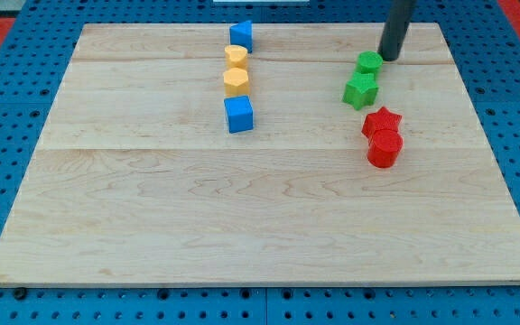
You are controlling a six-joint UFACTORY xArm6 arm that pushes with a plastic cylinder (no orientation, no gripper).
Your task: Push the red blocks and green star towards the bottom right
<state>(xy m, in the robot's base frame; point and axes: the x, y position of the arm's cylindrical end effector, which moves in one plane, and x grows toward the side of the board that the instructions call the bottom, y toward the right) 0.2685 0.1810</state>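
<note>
Dark rod's tip (388, 58) at far right, just right of small green block (368, 62); no fingers. Green star (360, 90) nearer, then red star (382, 120) touching red cylinder (385, 150).

Green round block (368, 62) touches my tip (387, 58) — green star (360, 90) just below.

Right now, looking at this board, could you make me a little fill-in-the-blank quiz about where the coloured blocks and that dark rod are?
1. My tip sits just to the view's right of a small ____ block.
2. The red star touches the red ____ below it.
3. Two yellow blocks lie in a column between two ____ blocks.
4. The green star lies toward the view's ____ of that column.

Missing words: green; cylinder; blue; right
</note>
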